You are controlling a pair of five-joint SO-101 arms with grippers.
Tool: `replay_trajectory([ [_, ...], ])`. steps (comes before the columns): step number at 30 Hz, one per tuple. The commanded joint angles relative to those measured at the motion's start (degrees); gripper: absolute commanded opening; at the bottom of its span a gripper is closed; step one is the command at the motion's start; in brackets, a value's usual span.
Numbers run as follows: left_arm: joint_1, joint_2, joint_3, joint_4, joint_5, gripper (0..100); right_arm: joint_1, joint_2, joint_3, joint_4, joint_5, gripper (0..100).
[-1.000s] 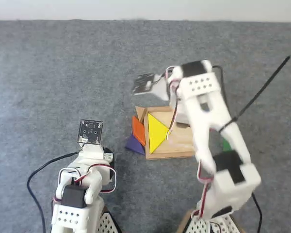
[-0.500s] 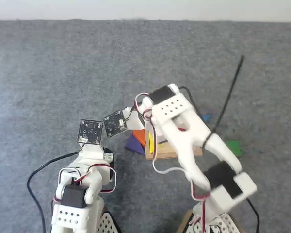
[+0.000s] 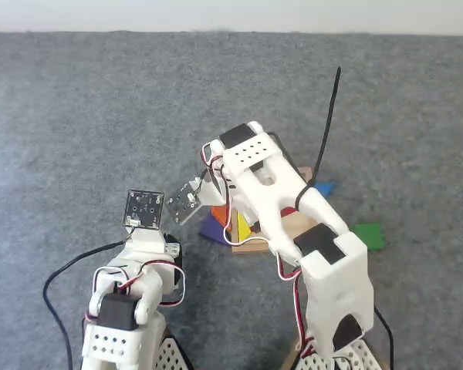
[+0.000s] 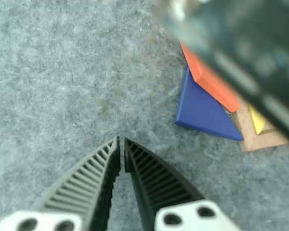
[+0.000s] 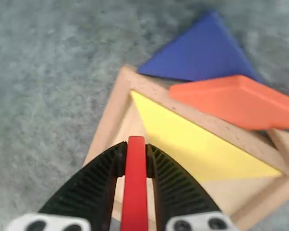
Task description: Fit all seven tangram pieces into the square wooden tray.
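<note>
Fingers (image 5: 98,180) of R gripper (image 5: 135,144) are clamped on a thin red piece (image 5: 135,192), held edge-on over a corner of the wooden tray (image 5: 111,113). Beyond the tips: yellow triangle (image 5: 197,144) flat in the tray, orange piece (image 5: 236,101) lying across the far rim, blue triangle (image 5: 202,48) past it on the carpet (image 5: 38,48). L gripper (image 4: 121,142): fingers together w/ nothing between, over bare carpet, blue triangle ahead and off to one side.
</note>
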Motion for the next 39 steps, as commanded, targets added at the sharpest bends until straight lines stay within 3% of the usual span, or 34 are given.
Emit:
replay_trajectory([
  [1, -0.3, -1.1, -0.7, 0.4, -0.4, 1, 0.3, 0.1, -4.7, 2.2, 1.7, 0.9],
  [10, -0.3, -1.1, -0.7, 0.4, -0.4, 1, -0.4, 1.2, -5.4, 1.1, 1.7, 14.3],
  [16, -0.3, -1.1, -0.7, 0.4, -0.4, 1, -1.5, 0.7, -5.5, -1.6, 1.0, 16.0],
  [28, -0.3, -1.1, -0.7, 0.4, -0.4, 1, -1.1, -12.6, -22.2, 0.7, -23.7, 15.8],
  [35, -0.3, -1.1, -0.7, 0.4, -0.4, 1, 0.3, -35.4, -21.4, 7.6, -32.7, 15.8],
  [39, -0.3, -1.1, -0.7, 0.4, -0.4, 1, 2.0, -50.0, -12.8, 7.5, -37.6, 15.8],
])
